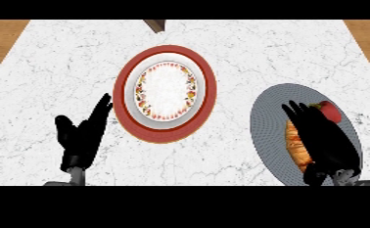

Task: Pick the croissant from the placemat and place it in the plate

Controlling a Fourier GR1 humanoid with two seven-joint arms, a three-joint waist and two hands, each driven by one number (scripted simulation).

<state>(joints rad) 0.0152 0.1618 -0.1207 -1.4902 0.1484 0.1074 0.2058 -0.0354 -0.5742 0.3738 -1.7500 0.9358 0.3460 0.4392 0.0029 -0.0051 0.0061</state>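
Note:
A golden croissant (295, 145) lies on a round grey placemat (278, 105) at the right of the counter. My right hand (325, 141) hovers over it with fingers straight, covering the croissant's right side. A small red item (329, 109) lies beside the fingertips on the placemat. The plate (167, 91), white with a floral ring and a wide red rim, stands at the counter's middle with nothing on it. My left hand (83, 136) rests open at the lower left, fingers pointing up, apart from the plate.
The white marble counter (65, 56) has wooden floor showing at both far corners. A small dark object (154, 24) sits at the far edge behind the plate.

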